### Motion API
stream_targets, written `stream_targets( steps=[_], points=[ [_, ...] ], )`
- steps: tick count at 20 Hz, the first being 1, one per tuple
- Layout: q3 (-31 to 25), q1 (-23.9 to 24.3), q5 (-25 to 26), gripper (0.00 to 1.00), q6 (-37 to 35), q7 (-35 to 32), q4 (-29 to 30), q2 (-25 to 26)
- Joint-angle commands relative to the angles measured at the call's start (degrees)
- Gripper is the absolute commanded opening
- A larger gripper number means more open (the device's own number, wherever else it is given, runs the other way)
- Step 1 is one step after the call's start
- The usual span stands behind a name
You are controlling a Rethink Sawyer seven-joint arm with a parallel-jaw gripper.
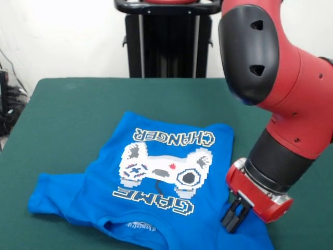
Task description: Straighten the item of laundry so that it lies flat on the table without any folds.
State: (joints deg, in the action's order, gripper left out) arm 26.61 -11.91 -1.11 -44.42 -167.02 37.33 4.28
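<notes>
Front view only. Nearest edge: the T-shirt's [156, 177] collar and its right-hand shoulder run off the bottom of the frame, so the neckline is only partly seen; the small collar label is too fine to read.

The fingers [235, 214] are dark, pointing down, pressed close together at the shirt's near right part. They appear to touch the cloth, but whether any fabric is pinched between them cannot be made out. Above them sit a red wrist block and a black cuff.

The arm [281, 78] (red shells, black joint cover) fills the right side and hides the tabletop [67, 109] behind it, along with whatever of the shirt's right sleeve lies there.

Shirt: bright blue, print side up, collar toward the camera, so "GAME" and "CHANGER" read upside down around the white pixel controller. One sleeve spreads out at the left. It lies mostly flat on the near centre of the green tabletop, with mild creases near the collar.

Far side: bare green cloth, then the black pedestal [166, 39] against a white wall.
</notes>
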Motion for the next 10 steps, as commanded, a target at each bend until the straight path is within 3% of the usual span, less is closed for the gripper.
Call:
stream_targets(
  steps=[1, 10],
  points=[
    [-12.4, -1.1, -3.6, 0.0, 1.9, 2.1, 6.0, 0.4],
    [-15.2, -0.6, -3.5, 0.0, 0.2, 1.8, 7.1, -1.3]
  ],
)
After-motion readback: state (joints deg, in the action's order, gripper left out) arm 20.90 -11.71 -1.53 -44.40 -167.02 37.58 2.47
